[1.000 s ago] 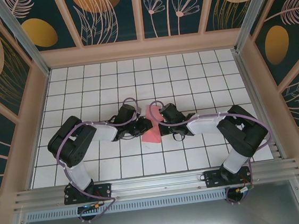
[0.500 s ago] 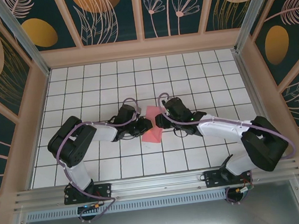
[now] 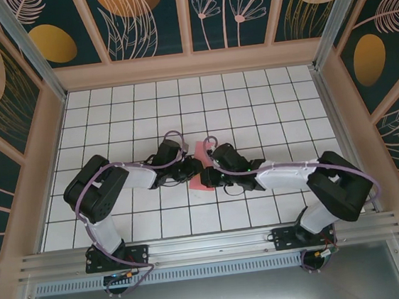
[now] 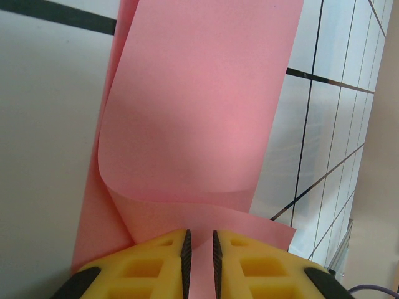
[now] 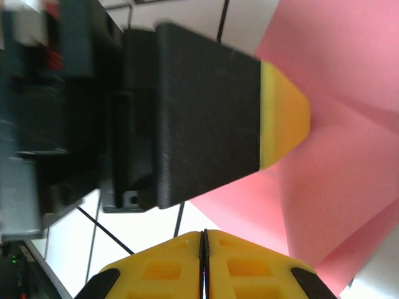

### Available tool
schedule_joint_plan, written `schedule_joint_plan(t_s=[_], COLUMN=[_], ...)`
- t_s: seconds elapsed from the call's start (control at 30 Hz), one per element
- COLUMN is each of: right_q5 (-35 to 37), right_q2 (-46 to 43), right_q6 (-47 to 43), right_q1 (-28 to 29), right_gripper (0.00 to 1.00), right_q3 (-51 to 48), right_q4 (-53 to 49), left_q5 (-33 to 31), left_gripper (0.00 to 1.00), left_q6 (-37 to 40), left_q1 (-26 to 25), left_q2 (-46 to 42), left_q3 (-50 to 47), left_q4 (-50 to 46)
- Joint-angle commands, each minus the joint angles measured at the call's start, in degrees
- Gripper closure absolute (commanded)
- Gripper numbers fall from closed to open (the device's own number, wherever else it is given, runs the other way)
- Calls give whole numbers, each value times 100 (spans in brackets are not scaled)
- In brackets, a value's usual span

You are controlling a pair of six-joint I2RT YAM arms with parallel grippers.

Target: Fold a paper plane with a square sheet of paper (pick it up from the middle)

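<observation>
The square sheet of paper (image 3: 199,186) is pink and lies bent on the white grid table between both grippers. In the left wrist view the paper (image 4: 199,112) curls up in a loose roll ahead of my left gripper (image 4: 199,238), whose pads stand close together with a pink fold in the narrow gap. My left gripper (image 3: 195,166) meets the sheet from the left. My right gripper (image 5: 204,234) is shut, pad against pad, at the paper's (image 5: 349,93) edge with nothing seen between. It faces the left gripper's yellow fingertip (image 5: 284,118), which presses into a crease.
The white tiled table (image 3: 112,130) is walled by a wooden rim (image 3: 190,65) and patterned panels. A metal rail (image 3: 210,247) runs along the near edge by the arm bases. Both arms lie low, meeting at the table's middle.
My right gripper has risen and shifted a little to the left, and its elbow has swung. The left arm has stayed still on the paper.
</observation>
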Motion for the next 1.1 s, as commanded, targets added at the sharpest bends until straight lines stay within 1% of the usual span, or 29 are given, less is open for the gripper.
schedule_joint_plan(t_s=[0.0, 0.3, 0.8, 1.07], right_q5=[43, 230, 256, 223], right_q2=[243, 640, 526, 568], right_q6=[136, 163, 161, 238], right_q1=[35, 26, -128, -145], right_gripper=[88, 88, 87, 87], right_q3=[227, 366, -51, -292], right_q4=[36, -201, -400, -309], left_q5=[-153, -137, -148, -167], left_gripper=[80, 80, 80, 80], left_q6=[117, 128, 146, 146], left_q1=[-23, -23, -23, -23], left_q2=[113, 98, 127, 132], left_q3=[-155, -138, -137, -143], left_q4=[-206, -202, -222, -237])
